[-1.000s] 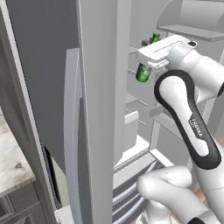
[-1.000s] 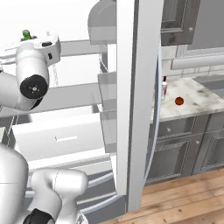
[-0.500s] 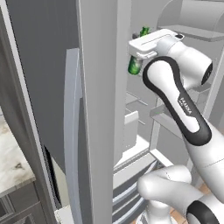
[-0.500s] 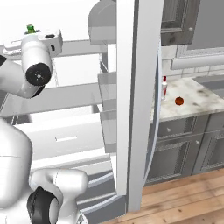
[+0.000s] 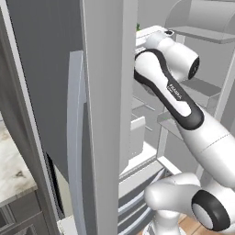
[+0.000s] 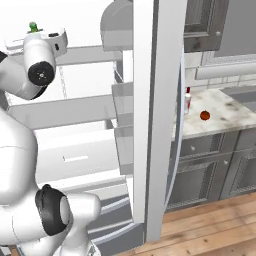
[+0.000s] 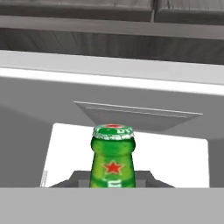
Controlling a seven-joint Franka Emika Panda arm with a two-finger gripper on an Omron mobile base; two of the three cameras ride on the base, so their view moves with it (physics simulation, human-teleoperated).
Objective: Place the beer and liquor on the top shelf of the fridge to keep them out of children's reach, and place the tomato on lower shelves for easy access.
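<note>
Marble surface (image 6: 227, 112) to your right carries the liquor (image 6: 187, 101) and tomato (image 6: 204, 115); your gripper (image 6: 34, 31), high inside the fridge (image 6: 150, 120), seemingly clamps the beer (image 7: 113, 157).

Flat, even rendered light; soft shadows, no glare.

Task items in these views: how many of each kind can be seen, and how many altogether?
Green beer bottle: 1, held up inside the fridge
White liquor bottle with red cap: 1, on the counter
Tomato: 1, on the counter beside the liquor
Total: 3
</note>
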